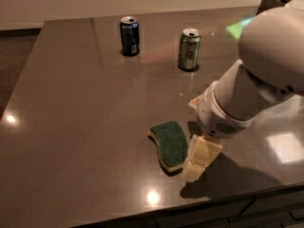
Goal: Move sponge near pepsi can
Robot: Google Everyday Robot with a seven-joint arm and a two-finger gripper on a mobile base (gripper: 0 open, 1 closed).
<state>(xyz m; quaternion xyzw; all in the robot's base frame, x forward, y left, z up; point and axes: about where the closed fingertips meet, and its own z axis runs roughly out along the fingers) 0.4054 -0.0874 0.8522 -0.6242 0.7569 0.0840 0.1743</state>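
Reflections of lamps dot the dark, glossy table (71, 103), which fills most of the camera view. Toward its near edge, right of centre, lies the sponge (170, 144), flat on the surface with its dark green scouring side up. A pale yellow foam layer shows along its left and near edges, and its outline is wavy. The gripper (195, 167) is down at table level just beside the sponge's right edge. It is pale cream and points downward and slightly toward the viewer, with its tip at or very close to the surface and a shadow spreading beneath it. It sits so close to the sponge that it is unclear whether the two touch, and whether the gripper is spread or closed cannot be told from this angle. Above it the wrist, a white cylinder with a small vent grille, joins the bulky white arm (270, 56) that comes in from the upper right. The pepsi can (129, 35) stands upright near the far edge of the table, left of centre, dark navy with a silver top, well apart from the sponge. To its right and a little nearer the viewer, the green can (189, 49) also stands upright, apart from the pepsi can. The sponge lies nearer to the green can than to the pepsi can, though well apart from both.
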